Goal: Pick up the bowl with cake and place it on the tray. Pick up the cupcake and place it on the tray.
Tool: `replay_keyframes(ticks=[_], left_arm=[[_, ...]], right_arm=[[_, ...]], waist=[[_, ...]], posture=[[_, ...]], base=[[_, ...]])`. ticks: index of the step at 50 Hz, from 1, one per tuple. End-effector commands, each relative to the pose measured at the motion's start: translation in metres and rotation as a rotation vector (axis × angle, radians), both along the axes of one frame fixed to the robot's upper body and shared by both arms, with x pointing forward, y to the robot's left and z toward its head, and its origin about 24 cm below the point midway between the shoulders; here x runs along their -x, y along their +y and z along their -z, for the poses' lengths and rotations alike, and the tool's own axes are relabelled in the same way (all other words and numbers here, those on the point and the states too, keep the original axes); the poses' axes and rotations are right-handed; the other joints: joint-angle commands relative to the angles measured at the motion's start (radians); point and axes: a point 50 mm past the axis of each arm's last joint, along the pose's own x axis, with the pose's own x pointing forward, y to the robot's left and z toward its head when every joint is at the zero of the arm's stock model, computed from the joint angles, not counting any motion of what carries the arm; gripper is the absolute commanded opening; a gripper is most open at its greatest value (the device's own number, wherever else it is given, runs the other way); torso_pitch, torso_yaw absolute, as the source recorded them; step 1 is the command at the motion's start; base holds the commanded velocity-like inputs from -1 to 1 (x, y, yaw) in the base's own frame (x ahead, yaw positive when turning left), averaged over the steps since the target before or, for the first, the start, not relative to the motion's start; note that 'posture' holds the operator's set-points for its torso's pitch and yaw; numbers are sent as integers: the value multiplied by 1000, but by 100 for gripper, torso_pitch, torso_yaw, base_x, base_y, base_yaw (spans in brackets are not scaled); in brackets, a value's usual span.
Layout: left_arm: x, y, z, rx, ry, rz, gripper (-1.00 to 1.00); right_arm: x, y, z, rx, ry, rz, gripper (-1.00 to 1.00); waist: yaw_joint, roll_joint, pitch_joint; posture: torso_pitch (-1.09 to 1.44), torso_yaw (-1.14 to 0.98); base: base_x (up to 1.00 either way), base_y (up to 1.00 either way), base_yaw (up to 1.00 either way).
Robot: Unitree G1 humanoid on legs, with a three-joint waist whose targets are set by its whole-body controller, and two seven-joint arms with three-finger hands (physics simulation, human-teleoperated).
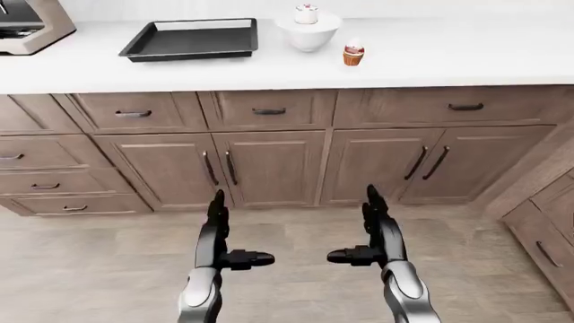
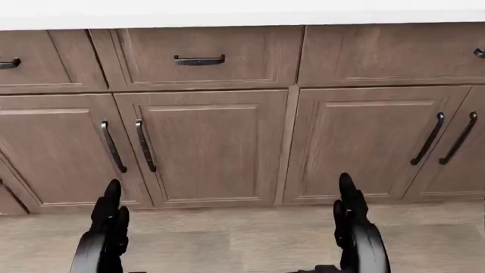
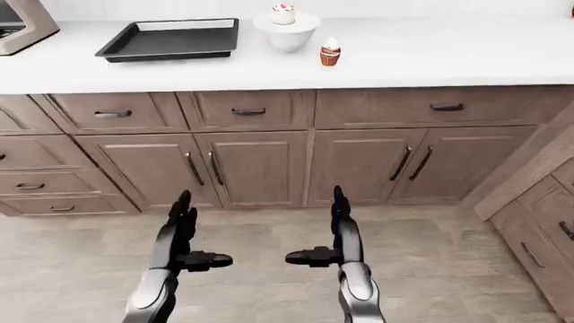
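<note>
On the white counter [image 1: 449,60] stands a white bowl [image 1: 307,33] with a small pink-topped cake [image 1: 307,13] in it. Just right of the bowl sits a cupcake [image 1: 353,53] with a brown wrapper and pink frosting. A dark rectangular tray [image 1: 192,39] lies to the bowl's left. My left hand [image 1: 226,232] and right hand [image 1: 366,229] hang low over the floor, well short of the counter. Both are open, fingers pointing up and thumbs turned inward, and hold nothing.
Brown cabinets with drawers and dark handles [image 1: 269,111] run under the counter. A grey appliance [image 1: 31,23] stands at the counter's far left. More cabinetry [image 1: 547,229] juts out at the right. The floor [image 1: 296,289] is pale wood planks.
</note>
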Motion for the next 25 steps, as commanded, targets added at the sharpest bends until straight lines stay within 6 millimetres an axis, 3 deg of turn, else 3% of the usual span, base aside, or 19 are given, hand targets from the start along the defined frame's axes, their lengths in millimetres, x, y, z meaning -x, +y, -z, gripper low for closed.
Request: replay_keyframes(ticks=[1, 3, 4, 5, 7, 8, 16, 19, 25], left_arm=[[-8, 2, -38, -1, -186, 1, 100], [-5, 3, -42, 1, -191, -1, 100], [-3, 3, -43, 5, -194, -1, 100], [-1, 3, -44, 5, -198, -1, 100], [2, 3, -48, 10, -201, 1, 100], [1, 4, -48, 10, -202, 1, 100], [-4, 1, -63, -1, -201, 11, 100], [-9, -1, -98, -6, -222, 21, 100], [-14, -2, -136, -23, -268, 37, 100]], right_arm=[[-11, 0, -29, -10, -164, -3, 100], [-10, 2, -31, -11, -163, -8, 100], [-8, 3, -33, -12, -164, -8, 100], [-6, 4, -33, -13, -163, -10, 100], [-5, 5, -35, -17, -164, -9, 100], [-5, 5, -36, -18, -166, -8, 100], [-9, 4, -48, -8, -170, -4, 100], [-16, 3, -77, 10, -190, -6, 100], [-21, -1, -122, 16, -250, 14, 100]], waist=[[-2, -8, -1], [8, 0, -63], [8, 0, -53], [7, -6, -17], [8, -7, -69], [9, -6, -74], [9, -2, -82], [10, -3, -89], [10, -3, -92]], posture=[[0, 0], [0, 0], [0, 0], [0, 0], [0, 0], [0, 0], [0, 0], [0, 0], [0, 0]], base=[[0, 0, 0], [0, 0, 0], [0, 0, 0], [0, 0, 0], [0, 0, 0], [0, 0, 0], [0, 0, 0], [0, 0, 0], [0, 0, 0]])
